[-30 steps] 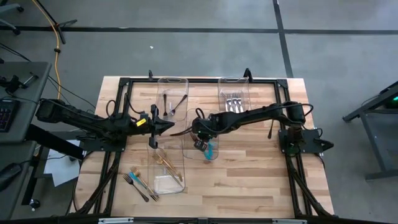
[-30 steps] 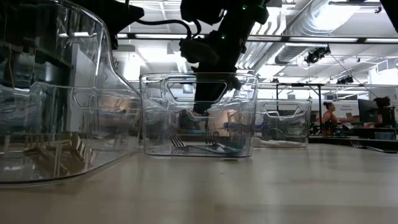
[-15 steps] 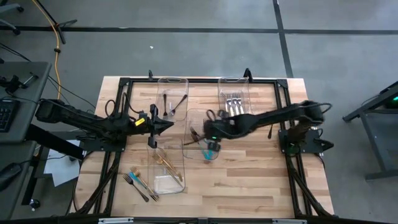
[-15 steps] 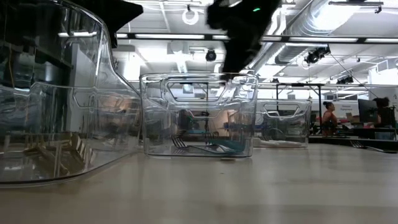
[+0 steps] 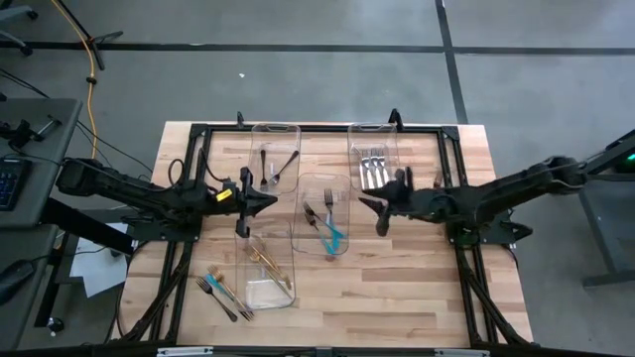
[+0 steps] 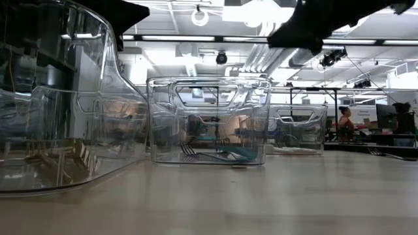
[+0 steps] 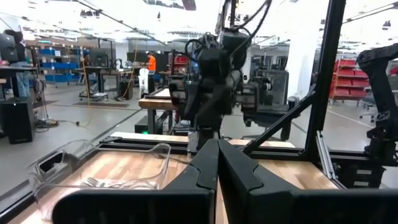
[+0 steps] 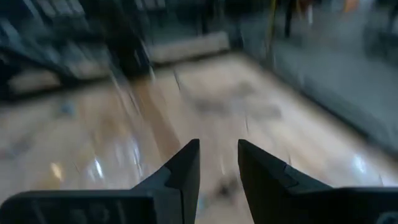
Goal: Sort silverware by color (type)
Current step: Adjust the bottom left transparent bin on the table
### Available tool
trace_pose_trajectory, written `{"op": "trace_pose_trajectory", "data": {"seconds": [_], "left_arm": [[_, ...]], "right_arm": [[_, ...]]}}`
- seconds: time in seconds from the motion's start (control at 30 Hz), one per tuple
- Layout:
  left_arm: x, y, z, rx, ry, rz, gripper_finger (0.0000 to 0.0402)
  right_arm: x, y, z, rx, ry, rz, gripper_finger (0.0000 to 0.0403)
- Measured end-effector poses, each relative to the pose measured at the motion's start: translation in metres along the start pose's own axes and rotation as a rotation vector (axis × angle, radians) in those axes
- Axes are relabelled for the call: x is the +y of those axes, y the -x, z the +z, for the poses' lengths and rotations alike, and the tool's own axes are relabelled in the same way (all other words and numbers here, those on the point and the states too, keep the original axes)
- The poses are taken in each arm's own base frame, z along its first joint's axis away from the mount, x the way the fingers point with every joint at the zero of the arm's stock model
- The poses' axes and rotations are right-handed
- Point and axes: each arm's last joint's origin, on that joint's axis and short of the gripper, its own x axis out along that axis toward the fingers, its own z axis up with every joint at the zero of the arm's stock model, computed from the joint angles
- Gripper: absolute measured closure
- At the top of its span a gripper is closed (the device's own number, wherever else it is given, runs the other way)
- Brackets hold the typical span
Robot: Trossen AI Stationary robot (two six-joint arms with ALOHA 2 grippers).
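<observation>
The silverware lies sorted in four clear bins. Black pieces are in the far-left bin, silver forks in the far-right bin, gold pieces in the near-left bin. Teal-handled forks lie flat in the middle bin. Loose forks rest on the table by the near left. My right gripper hovers right of the middle bin, open and empty. My left gripper waits, shut, between the two left bins.
A black frame runs around the tabletop, with arm bases at both sides. In the low view the middle bin stands ahead and the near-left bin fills the left. Bare wood lies toward the near right.
My right gripper has risen out of the middle bin and drawn back toward the table's right edge, stretching the arm out level. The teal-handled forks it hid now show lying in that bin. My left arm has kept still.
</observation>
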Motion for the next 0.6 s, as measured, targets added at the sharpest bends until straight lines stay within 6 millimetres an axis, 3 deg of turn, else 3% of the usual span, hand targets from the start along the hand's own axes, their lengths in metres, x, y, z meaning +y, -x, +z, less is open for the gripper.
{"op": "trace_pose_trajectory", "data": {"seconds": [0.1,0.27,0.6], "left_arm": [[0.000,0.000,0.000,0.002,-0.019,0.000,0.0401],[0.000,0.000,-0.002,0.017,-0.037,0.000,0.0401],[0.001,0.000,-0.004,0.045,-0.067,0.028,0.0401]], "right_arm": [[-0.007,0.001,-0.002,-0.149,0.061,0.004,0.0300],[-0.012,0.000,0.000,-0.249,0.121,-0.012,0.0300],[-0.011,-0.002,-0.004,-0.223,0.188,0.017,0.0300]]}}
